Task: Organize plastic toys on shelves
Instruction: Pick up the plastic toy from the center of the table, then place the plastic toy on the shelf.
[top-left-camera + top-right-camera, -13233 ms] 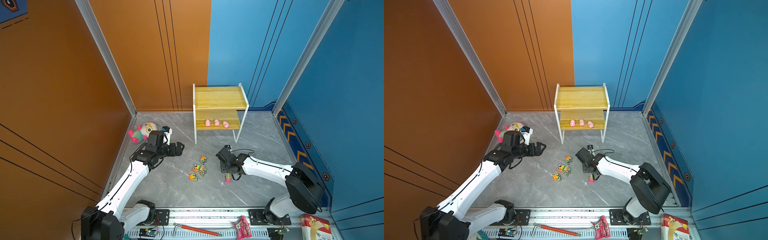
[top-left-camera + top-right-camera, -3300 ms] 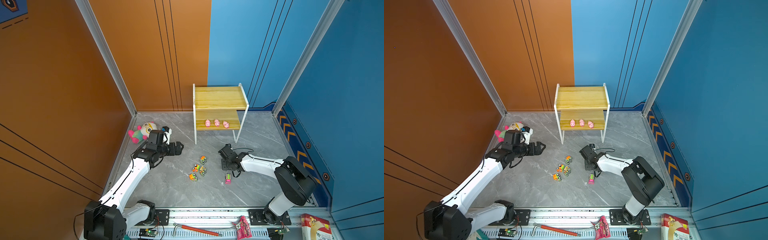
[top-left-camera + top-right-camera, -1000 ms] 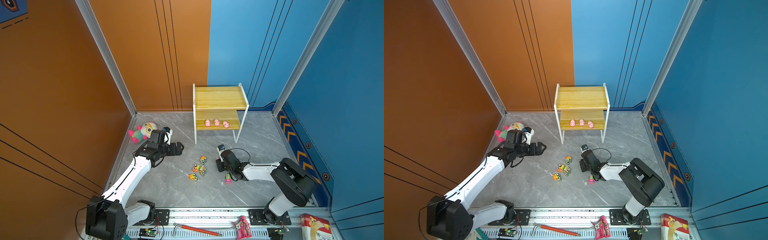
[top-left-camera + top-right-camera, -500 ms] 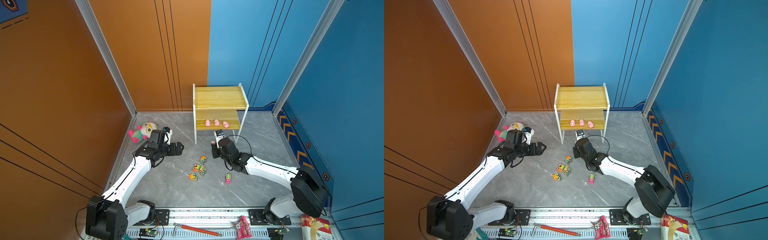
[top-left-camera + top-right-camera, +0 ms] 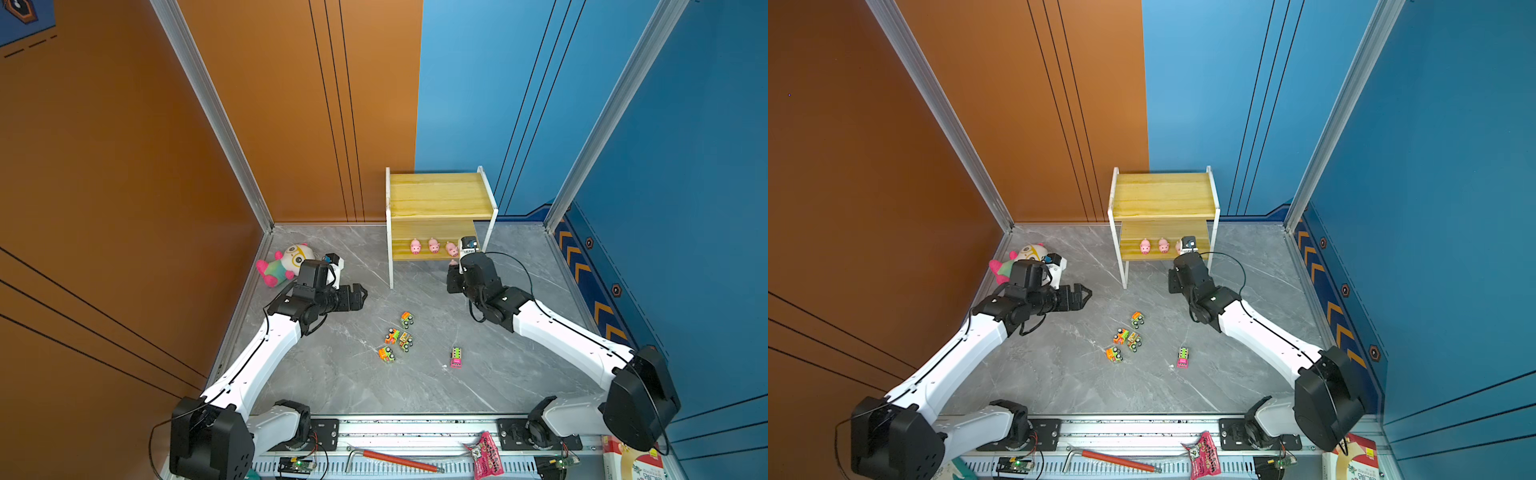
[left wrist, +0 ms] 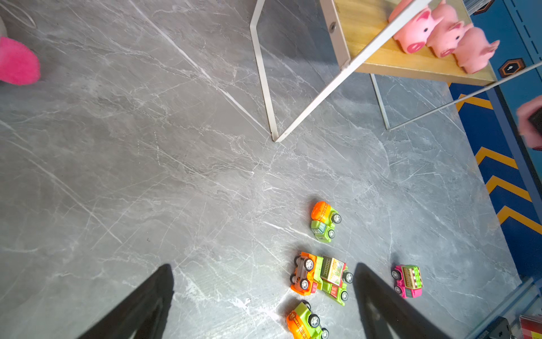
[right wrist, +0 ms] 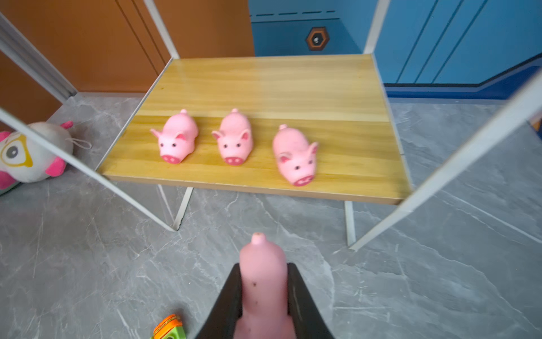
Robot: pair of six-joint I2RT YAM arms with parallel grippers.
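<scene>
Two robot arms work over a grey marble-look floor, seen from above and from each wrist. The right gripper [image 7: 264, 268] is pinched tight around a fourth pink pig [image 7: 262, 293], tail end toward the rack, held in the air just in front of the lower board [image 7: 293, 88]. A second ago this claw was low over the floor near the pink truck [image 5: 456, 357]. It has since risen and swung to the shelf, so the pick looks done and placing is what remains, probably in the free space beside the three pigs [image 7: 234, 141] lined up there (the one nearest that space sits slightly askew). The left gripper [image 5: 359, 296] hangs wide open and empty, unmoved, above bare floor. A cluster of four trucks [image 5: 397, 336] lies on the floor, and the upper board [image 5: 440, 195] is bare. Writing: a pink snack wrapper [image 5: 484, 455] and a carton [image 5: 623, 461] by the rail carry print too small to read, and no brand is legible
</scene>
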